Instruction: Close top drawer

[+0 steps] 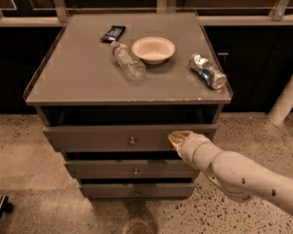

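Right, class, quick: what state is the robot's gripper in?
Gripper: shut; at the front of the wide shallow grey top drawer, right of its round metal knob.

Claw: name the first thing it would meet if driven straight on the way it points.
The claw, at the cabinet's right front, points at the top drawer, right of its knob. That drawer front comes first; it may already touch, depth is unclear.

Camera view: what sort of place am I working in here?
Probably an office break area: speckled terrazzo floor, a grey three-drawer cabinet carrying a white bowl, clear plastic bottle and crushed can. The cream gripper is at the wide grey top drawer, right of its knob.
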Robot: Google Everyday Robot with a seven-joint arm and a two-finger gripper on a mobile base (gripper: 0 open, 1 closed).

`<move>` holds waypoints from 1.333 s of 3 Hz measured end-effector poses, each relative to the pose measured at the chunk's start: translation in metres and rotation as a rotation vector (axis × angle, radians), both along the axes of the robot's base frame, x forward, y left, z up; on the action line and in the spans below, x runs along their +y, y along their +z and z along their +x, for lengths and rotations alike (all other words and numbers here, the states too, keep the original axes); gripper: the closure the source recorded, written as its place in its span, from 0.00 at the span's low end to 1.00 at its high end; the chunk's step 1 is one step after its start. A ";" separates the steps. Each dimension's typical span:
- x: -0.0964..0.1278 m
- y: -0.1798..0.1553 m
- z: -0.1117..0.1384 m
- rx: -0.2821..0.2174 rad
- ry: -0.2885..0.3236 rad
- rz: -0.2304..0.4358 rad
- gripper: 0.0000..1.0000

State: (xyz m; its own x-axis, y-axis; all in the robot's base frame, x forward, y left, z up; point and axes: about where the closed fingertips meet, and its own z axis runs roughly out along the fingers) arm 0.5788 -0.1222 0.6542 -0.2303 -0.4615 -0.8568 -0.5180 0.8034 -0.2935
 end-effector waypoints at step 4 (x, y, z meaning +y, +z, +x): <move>-0.045 -0.004 -0.025 -0.027 -0.068 0.065 0.82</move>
State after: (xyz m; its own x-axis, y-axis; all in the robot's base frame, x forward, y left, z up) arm 0.5540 -0.1673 0.6499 -0.2351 -0.3893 -0.8906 -0.4545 0.8540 -0.2533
